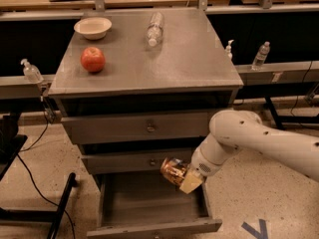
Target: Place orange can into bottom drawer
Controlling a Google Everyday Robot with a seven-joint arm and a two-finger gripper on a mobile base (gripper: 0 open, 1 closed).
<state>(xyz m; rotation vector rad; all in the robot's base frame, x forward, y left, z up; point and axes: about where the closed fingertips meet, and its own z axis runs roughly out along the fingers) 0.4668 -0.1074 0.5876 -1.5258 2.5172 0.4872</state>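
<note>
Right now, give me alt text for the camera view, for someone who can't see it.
The gripper holds the orange can above the open bottom drawer of a grey cabinet; an apple, bowl and water bottle rest on top.
</note>
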